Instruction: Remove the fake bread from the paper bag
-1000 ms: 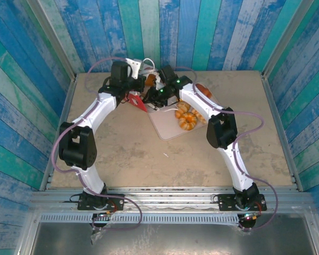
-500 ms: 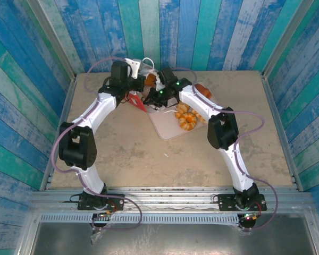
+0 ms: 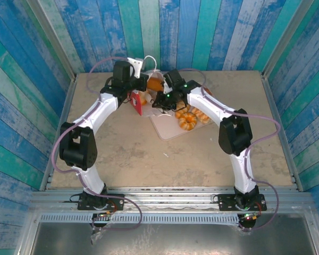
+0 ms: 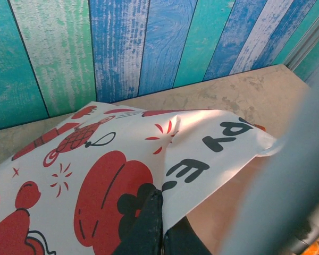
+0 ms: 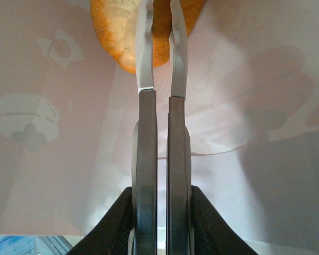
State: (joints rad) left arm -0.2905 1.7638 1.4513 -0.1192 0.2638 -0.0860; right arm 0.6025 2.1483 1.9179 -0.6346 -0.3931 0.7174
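**Operator:** Report the left side first.

**Technician:** The left gripper (image 4: 159,223) is clamped on the edge of the paper bag (image 4: 95,175), and the sheet runs between its two dark fingers. The bag is white paper printed with red fruit shapes, red sparkle marks and black letters. In the overhead view it sits at the far middle of the table (image 3: 149,154), close to the blue-green plank wall (image 3: 149,32). Its white cord handles (image 3: 148,59) loop up behind it.

**Operator:** Location of the fake bread (image 3: 186,118)?

**Technician:** Two locations. One bun (image 5: 117,32) is inside the bag, against the white inner wall. Its surface is golden-orange, finely grained and rounded. From above, an orange piece (image 3: 154,84) shows at the bag's mouth, between the two arms. The other pieces lie just right of the bag on a flat pale tray (image 3: 164,132). One is a twisted ring (image 3: 187,121), glossy orange with darker creases. Further golden pieces sit against it on its far side, partly hidden by the right arm (image 3: 231,133).

**Operator:** State of the right gripper?

**Technician:** The right gripper (image 5: 162,21) is inside the bag. Its fingers are parallel and almost together, with a thin slit between them. The metal tips overlap the bun. Whether they nip a fold of the bun cannot be determined.
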